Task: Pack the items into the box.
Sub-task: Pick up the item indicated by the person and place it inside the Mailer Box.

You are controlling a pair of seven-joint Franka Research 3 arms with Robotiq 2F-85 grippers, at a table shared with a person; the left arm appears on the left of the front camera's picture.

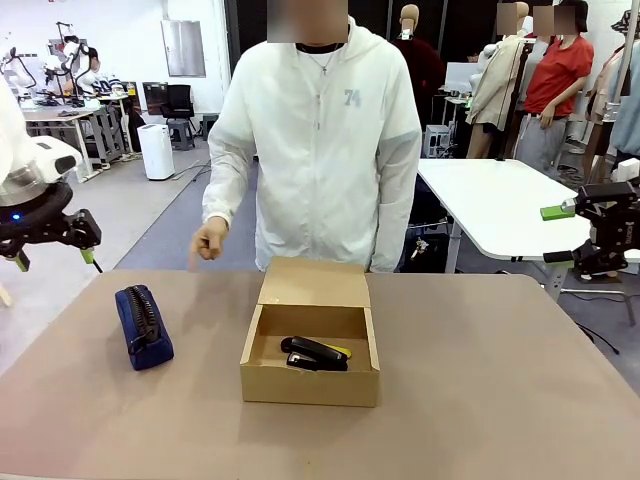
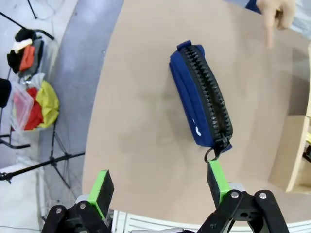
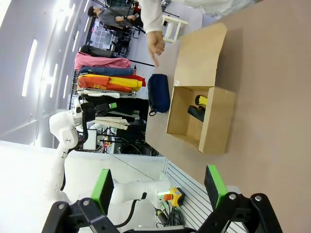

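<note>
Left gripper [image 2: 159, 183] hangs raised near the counter's [image 1: 480, 380] left edge, its jaws spread wide with nothing between them. The navy pouch [image 2: 201, 109] lies on the counter just ahead of it, zipper up, well left of the box [image 1: 310, 385] and not in it. My worry there is the fabric. A soft pouch could sag or slip if I pinch it near one end, and the zipper pull ring at its near end could catch a finger pad. The person's hand [image 1: 210, 240] points down close to the pouch's far end, so a careless reach could meet it.

The box stands open at mid-counter, flap lid up at its far side. The black stapler [image 1: 315, 352] and the yellow-and-black utility knife [image 1: 342, 350] lie inside. By eye the pouch looks nearly as long as the box. Coming in skewed could hang it on a rim, shove the light box, or leave it perched on the stapler. Right gripper [image 1: 560, 235] hangs raised beyond the counter's right side, equally wide and empty.

Hard to read: the knife is mostly covered by the stapler, and the box's front wall hides the near part of its floor. My left wrist view cuts the box off at the picture's edge. Whether the lid could close over all three I cannot tell.
</note>
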